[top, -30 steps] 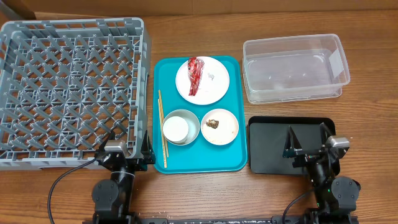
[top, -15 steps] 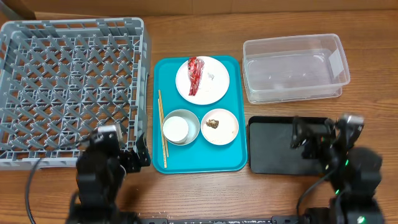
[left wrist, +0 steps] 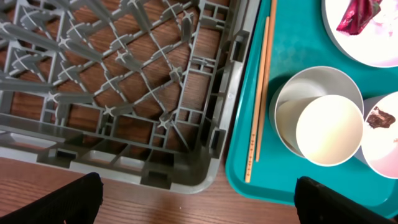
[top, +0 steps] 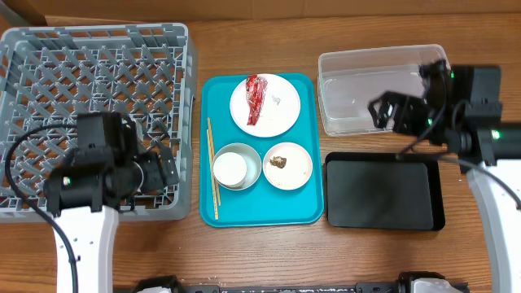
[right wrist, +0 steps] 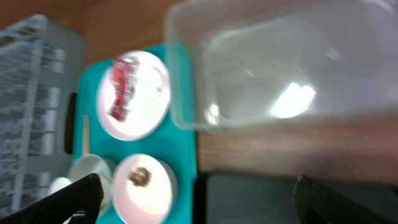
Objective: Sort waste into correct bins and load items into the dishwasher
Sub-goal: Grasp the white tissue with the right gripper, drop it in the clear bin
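The grey dish rack stands at the left. A white plate holds a red foil wrapper and a bit of white tissue. A grey bowl holds a white cup. A white bowl holds a brown lump. Chopsticks lie beside them. The clear tub and black tray are at the right. My left gripper is open and empty over the rack's near right corner. My right gripper is open and empty above the tub's left part.
The dishes and chopsticks all lie on a teal serving tray between the rack and the bins. Bare wooden table runs along the front edge. The rack's wall almost touches the teal tray's left rim.
Both arms have risen: the left over the rack's near right corner, the right up over the clear tub. No object has moved.
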